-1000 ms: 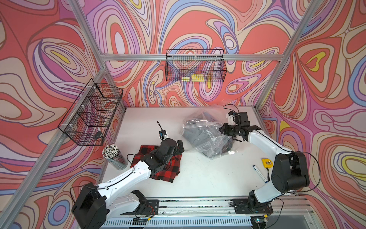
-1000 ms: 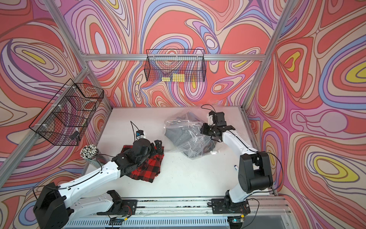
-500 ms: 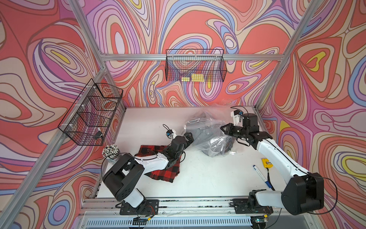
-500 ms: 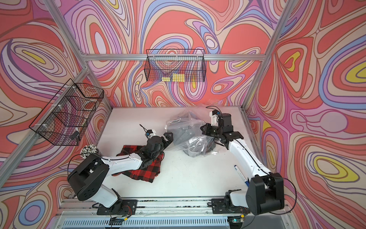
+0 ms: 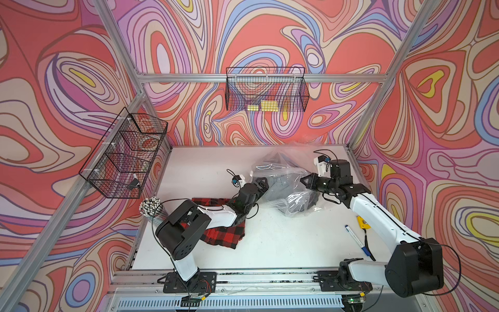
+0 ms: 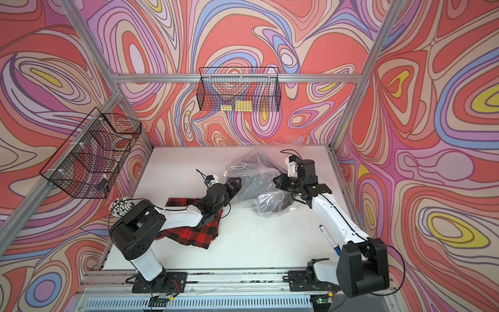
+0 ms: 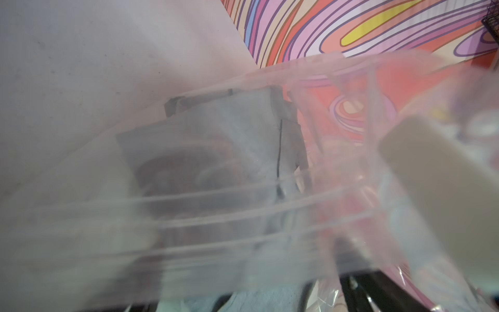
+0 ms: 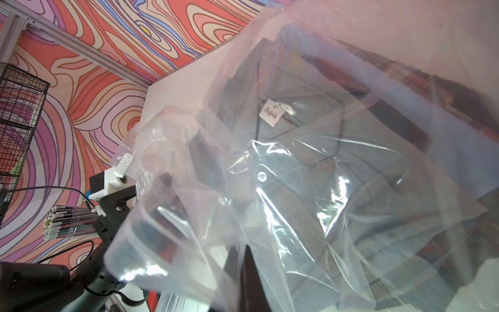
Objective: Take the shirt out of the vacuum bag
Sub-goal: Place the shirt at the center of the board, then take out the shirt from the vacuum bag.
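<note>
Clear, crinkly film was pinched by the right end effector (image 5: pixel 307 180), its jaws pressed together on an edge of the vacuum bag (image 5: pixel 280 173), so that this side of the bag was held lifted off the desk (image 5: pixel 283 243). The left end effector (image 5: pixel 259 183) was placed at the bag's opposite side, jaws spread wide and nothing gripped. In the right wrist view it appeared to be entering the bag's mouth, though through the film this could not be told for certain. The grey shirt (image 8: pixel 283 129) lay folded wholly inside the bag, collar label showing.

The step in hand was judged to be the reach for the shirt with the mouth held up. Next, the spread jaws would need to be pushed deeper and closed on cloth alone, not film, with the bag anchored against the pull.

A red plaid cloth (image 5: pixel 224 232) was spread on the white desk near the bag, under the left arm. A pen (image 5: pixel 356 240) and a small yellow item (image 5: pixel 361 222) lay well apart from the bag, by the right arm. Two wire baskets (image 5: pixel 266 93) (image 5: pixel 127 159) were hung on the swirl-patterned walls (image 5: pixel 270 40) above the bag.
</note>
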Action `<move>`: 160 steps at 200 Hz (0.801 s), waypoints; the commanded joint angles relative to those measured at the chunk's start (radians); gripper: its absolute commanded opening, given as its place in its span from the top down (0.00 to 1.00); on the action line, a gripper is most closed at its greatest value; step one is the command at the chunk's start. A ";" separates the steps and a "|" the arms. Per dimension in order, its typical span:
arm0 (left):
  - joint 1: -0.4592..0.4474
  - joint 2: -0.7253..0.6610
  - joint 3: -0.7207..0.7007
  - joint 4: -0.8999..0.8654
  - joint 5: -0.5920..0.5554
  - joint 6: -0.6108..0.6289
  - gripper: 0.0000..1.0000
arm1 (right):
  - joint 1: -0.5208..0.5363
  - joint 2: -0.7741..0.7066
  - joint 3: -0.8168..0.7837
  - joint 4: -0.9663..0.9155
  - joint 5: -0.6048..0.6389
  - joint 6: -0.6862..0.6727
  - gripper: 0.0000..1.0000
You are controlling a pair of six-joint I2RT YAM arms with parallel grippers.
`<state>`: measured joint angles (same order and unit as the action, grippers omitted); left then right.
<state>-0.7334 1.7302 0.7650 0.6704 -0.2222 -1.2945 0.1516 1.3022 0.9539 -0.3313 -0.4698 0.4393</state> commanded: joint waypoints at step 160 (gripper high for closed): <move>-0.003 0.117 0.046 0.084 0.052 0.066 0.01 | 0.005 0.018 0.039 0.009 -0.020 -0.001 1.00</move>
<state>-0.7387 1.8545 0.7856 0.7444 -0.1654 -1.2778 0.1566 1.3075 0.9668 -0.3332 -0.4808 0.4442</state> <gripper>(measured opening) 0.992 0.053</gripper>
